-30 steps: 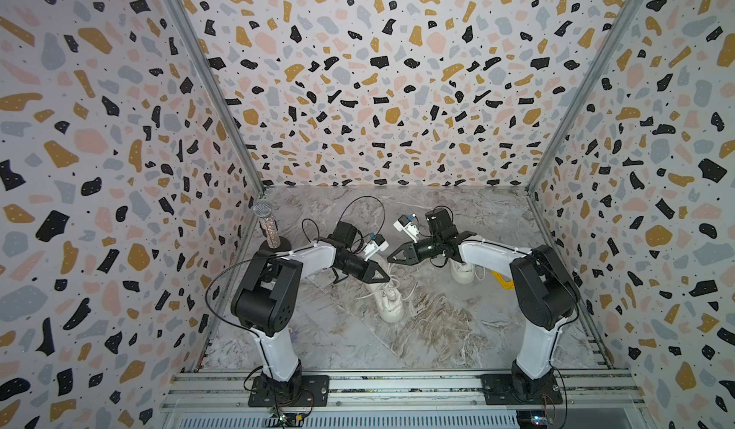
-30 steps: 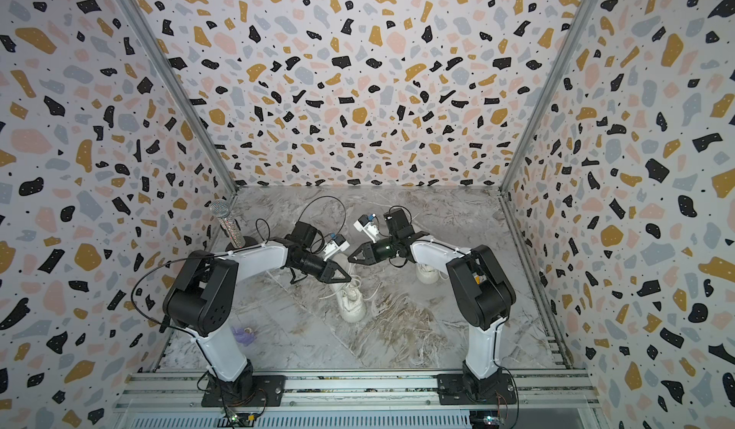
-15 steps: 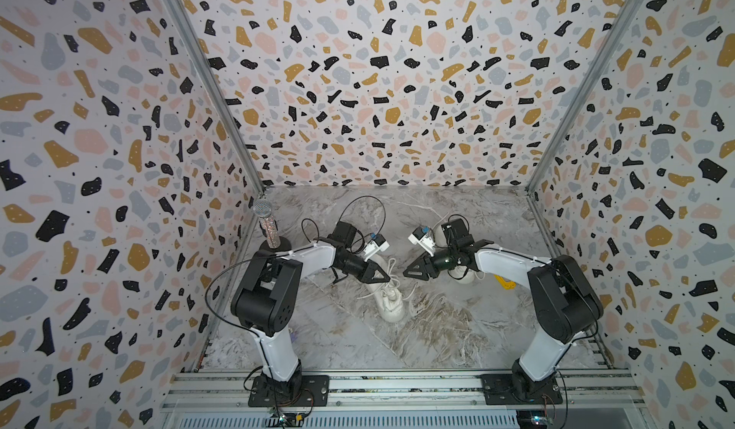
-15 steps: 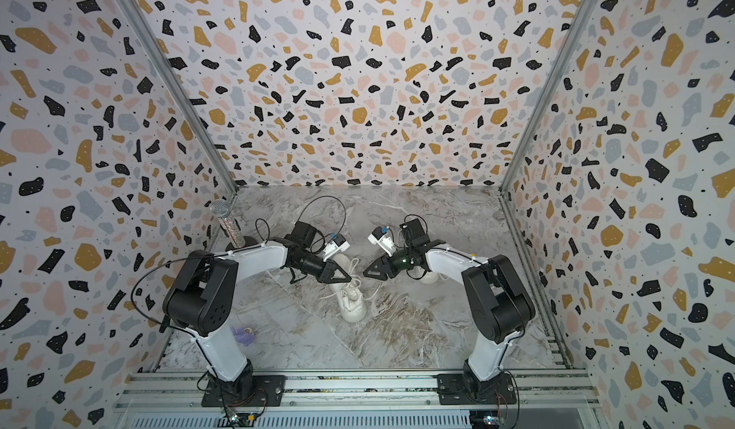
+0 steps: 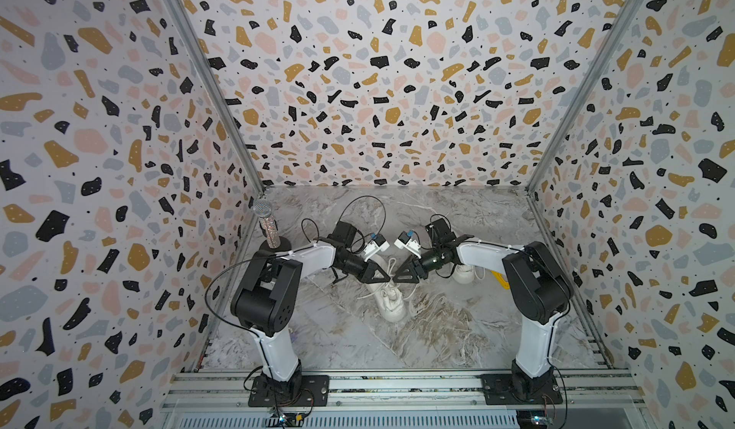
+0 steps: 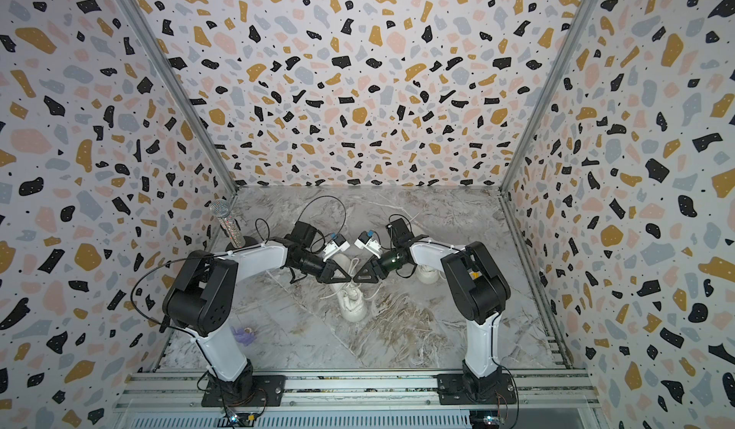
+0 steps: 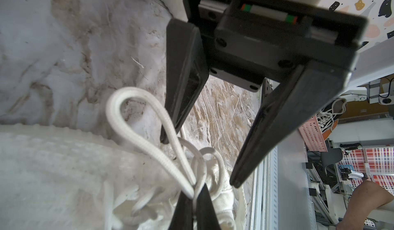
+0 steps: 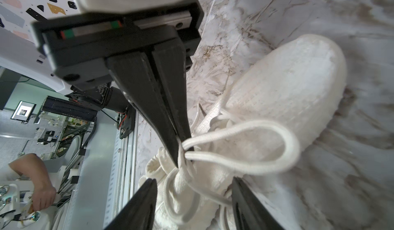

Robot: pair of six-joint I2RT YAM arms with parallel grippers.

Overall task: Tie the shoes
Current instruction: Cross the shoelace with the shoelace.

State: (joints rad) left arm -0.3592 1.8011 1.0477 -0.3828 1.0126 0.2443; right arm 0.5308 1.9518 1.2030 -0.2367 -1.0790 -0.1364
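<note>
One cream knit shoe point(image 5: 391, 303) point(image 6: 352, 305) lies mid-table, with its white laces loose around it. The other shoe point(image 5: 463, 274) point(image 6: 427, 275) sits behind my right arm, mostly hidden. My left gripper point(image 5: 386, 279) point(image 6: 349, 279) point(image 7: 194, 191) is shut on the base of a white lace loop point(image 7: 136, 137) point(image 8: 277, 133) above the middle shoe point(image 8: 287, 73). My right gripper point(image 5: 397, 279) point(image 6: 356, 278) point(image 8: 194, 179) faces it tip to tip. It is open, its fingers point(image 8: 138, 205) straddle the laces near the loop, and nothing is pinched between them.
A glittery microphone point(image 5: 265, 224) point(image 6: 227, 224) stands on a base at the left wall. A small purple object point(image 6: 244, 335) lies by the left arm's base and something yellow point(image 5: 499, 282) by the right arm. Patterned walls close three sides and an aluminium rail point(image 5: 397, 383) runs along the front.
My right gripper opened, drew back to the right, then came in again to meet the left gripper's tip. The left gripper stayed shut on the lace loop, hardly moving.
</note>
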